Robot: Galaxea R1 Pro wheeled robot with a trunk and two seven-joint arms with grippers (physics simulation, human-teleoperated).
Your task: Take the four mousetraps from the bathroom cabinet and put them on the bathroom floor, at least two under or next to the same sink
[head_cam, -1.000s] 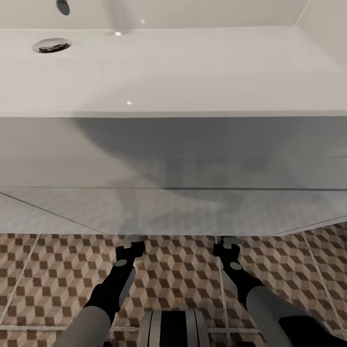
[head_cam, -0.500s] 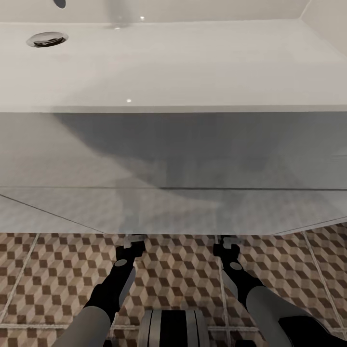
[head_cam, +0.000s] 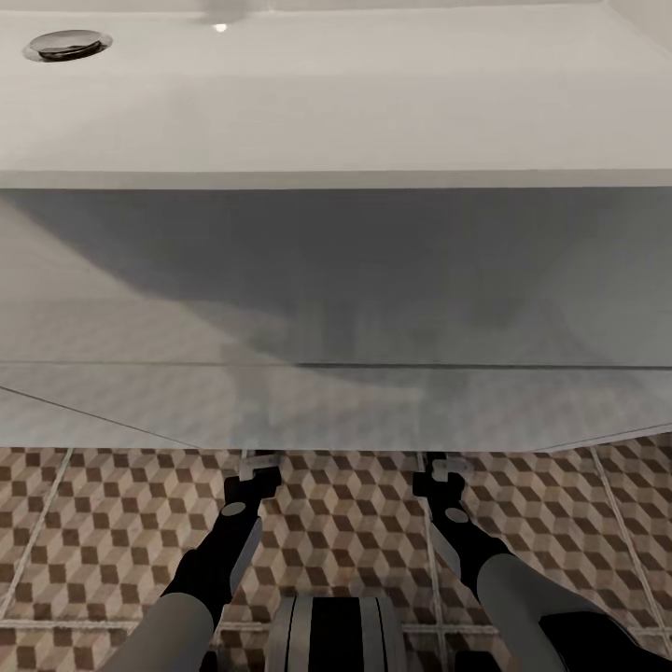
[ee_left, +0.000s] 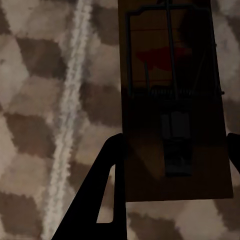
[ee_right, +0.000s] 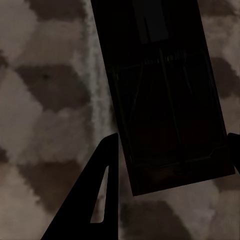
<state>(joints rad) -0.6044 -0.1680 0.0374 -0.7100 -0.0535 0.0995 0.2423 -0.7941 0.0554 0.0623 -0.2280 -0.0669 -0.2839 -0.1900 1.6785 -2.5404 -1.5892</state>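
Item: two mousetraps, light, stiff wooden boards. One (ee_left: pixel 175 115) was clamped across its edges in the left claw (ee_left: pixel 172 155); another (ee_right: pixel 165 95) likewise in the right claw (ee_right: pixel 170 150).

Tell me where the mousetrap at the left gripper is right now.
In the left wrist view the mousetrap sits between the left gripper's fingers, above the cube-patterned floor; in the head view that gripper reaches just under the white sink's front edge.

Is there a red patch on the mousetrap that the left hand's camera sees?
Yes, the mousetrap between the left gripper fingers has a red patch on its wooden board, behind the wire bar.
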